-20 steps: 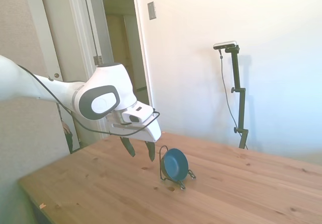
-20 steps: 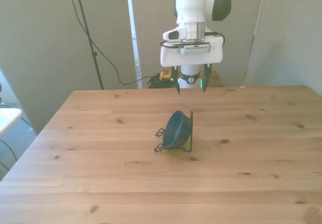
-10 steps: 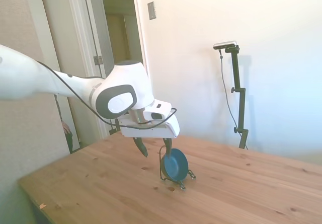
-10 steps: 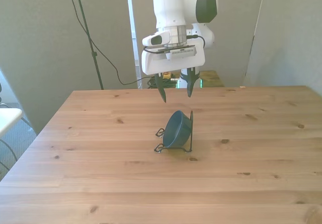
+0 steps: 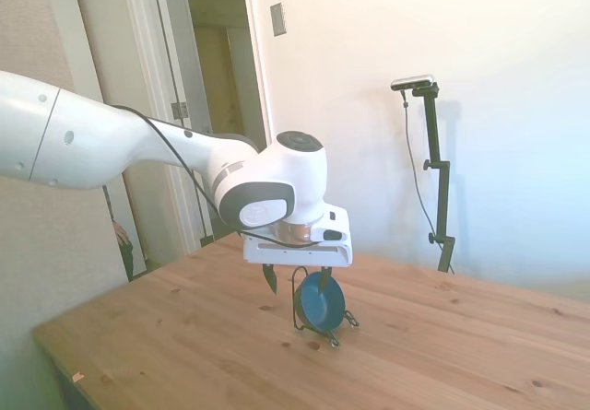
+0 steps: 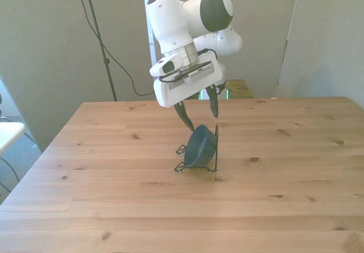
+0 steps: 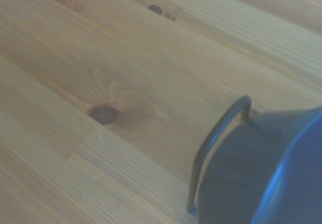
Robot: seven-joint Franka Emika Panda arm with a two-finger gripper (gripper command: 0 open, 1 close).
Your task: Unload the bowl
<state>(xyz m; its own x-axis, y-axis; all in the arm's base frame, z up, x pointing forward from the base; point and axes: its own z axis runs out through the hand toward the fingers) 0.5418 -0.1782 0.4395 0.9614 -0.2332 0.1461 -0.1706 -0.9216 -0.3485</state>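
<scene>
Tool (image 6: 199,112) fingers spread, hovering at 12 o'clock above the small glossy dark blue bowl (image 6: 199,145), which stands on edge in a thin black wire rack (image 6: 214,150) on the wooden desk (image 6: 114,196).

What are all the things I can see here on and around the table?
bowl: one, dark blue, standing on its edge in the rack near the middle of the table
wire rack: one, thin black, on the table, holding the bowl upright
table: one, light knotty wood, filling the lower part of the front view
doorway: one, white frame, open, behind the arm in the side view
wall plate: one, grey, on the white wall beside the doorway
cable: one, black, hanging behind the table toward the front view's left
arm: one, white, reaching over the table
gripper: one, white body with dark fingers, open, just above the bowl's top edge
</scene>
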